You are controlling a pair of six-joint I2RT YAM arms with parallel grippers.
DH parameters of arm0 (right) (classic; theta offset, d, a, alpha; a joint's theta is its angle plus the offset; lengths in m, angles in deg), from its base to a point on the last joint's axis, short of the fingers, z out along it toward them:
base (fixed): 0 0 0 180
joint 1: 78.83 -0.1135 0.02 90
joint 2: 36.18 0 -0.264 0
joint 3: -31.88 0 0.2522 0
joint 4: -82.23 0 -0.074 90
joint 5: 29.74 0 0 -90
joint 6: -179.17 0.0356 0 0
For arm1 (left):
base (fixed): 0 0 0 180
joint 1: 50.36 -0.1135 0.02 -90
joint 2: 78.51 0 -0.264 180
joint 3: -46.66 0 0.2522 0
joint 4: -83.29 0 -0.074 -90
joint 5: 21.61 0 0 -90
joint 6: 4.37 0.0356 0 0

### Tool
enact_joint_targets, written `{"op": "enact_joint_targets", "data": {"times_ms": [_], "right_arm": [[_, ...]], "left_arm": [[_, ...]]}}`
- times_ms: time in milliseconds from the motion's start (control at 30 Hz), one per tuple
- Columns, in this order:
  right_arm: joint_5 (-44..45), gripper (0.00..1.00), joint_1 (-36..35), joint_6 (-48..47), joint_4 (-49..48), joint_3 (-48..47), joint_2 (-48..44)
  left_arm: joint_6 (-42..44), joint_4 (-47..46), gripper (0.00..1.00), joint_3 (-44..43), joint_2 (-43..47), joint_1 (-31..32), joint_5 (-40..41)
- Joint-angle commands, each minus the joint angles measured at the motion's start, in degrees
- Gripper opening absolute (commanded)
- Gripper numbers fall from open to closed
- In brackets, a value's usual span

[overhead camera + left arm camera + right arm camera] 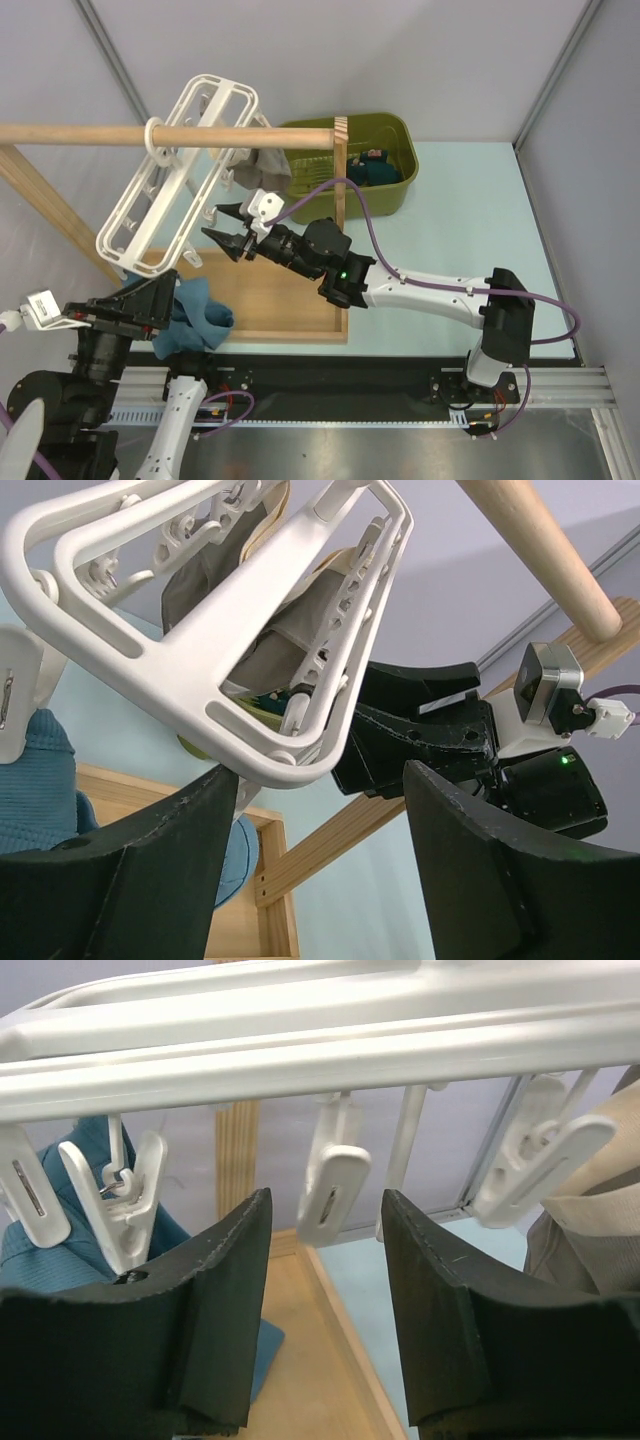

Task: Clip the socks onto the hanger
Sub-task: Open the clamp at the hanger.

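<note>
Hanger (300, 1055) peg (333, 1185) seemingly between spread right jaws, arm (420, 283) outstretched; left jaws spread.

This is looking like a robotics lab test cell: plain grey panel walls (400, 50) on metal struts (110, 50) are enclosing a pale teal tabletop (470, 210), and a slotted aluminium rail (570, 385) is running along that tabletop's near edge.
</note>
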Motion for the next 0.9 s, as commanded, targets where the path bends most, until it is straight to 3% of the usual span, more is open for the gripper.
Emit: {"op": "enact_joint_targets", "data": {"times_ms": [0, 267, 867], "right_arm": [[-0.2, 0.52, 0.2, 0.4, -3.3, -2.5, 0.3], [-0.2, 0.51, 0.2, 0.4, -2.9, -3.3, 1.6], [-1.8, 0.37, 0.3, 1.3, -2.2, -3.9, 1.8]], "left_arm": [[1.6, -0.7, 0.73, -1.0, -1.4, 0.4, 0.6], [1.6, -0.7, 0.73, -1.0, -1.3, 0.5, 0.5], [1.8, -0.6, 0.73, -1.5, -1.5, 0.8, 0.5]]}}
